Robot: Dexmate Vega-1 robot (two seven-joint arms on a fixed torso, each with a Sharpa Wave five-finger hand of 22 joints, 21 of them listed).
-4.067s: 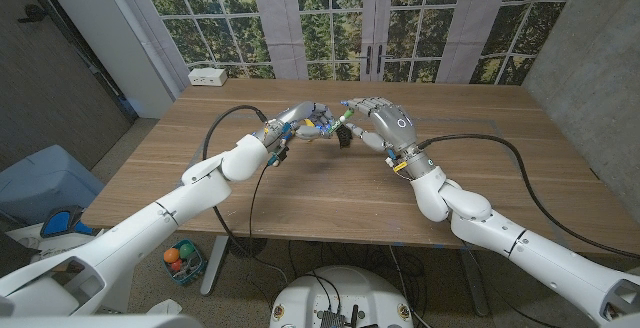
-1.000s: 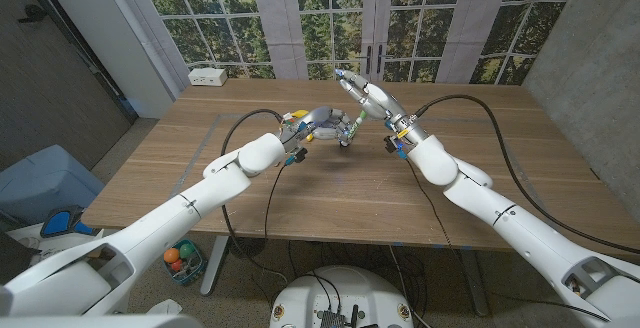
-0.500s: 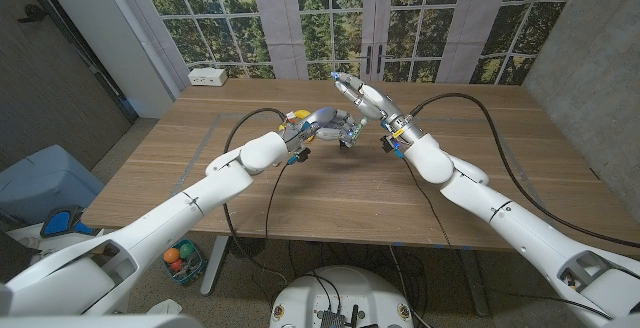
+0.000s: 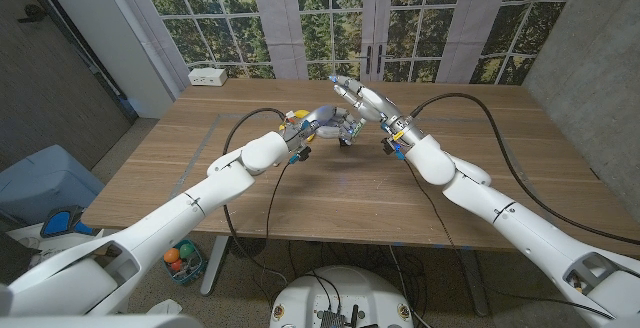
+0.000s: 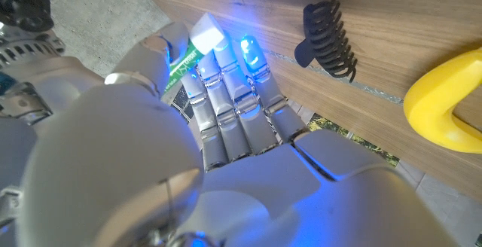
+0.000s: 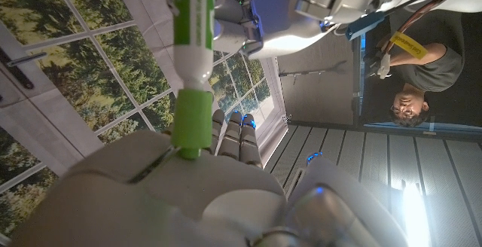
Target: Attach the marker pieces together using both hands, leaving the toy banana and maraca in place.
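Green marker barrel [image 6: 190, 28] held by left hand [image 4: 322, 121], green cap [image 6: 189, 123] on it, right hand [image 4: 356, 99] open. Collinear, cap mouth at barrel end; seating depth not discernible.

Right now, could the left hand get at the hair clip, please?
Probably not to grasp: the clip lies near the left hand with nothing between, but that hand holds the marker.

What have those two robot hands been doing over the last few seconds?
The right hand turned over and rose above the left hand, and the two closed in at the table's far middle. In the right wrist view the green cap now meets the marker. The left hand kept its grip and the right hand opened; the table is unchanged.
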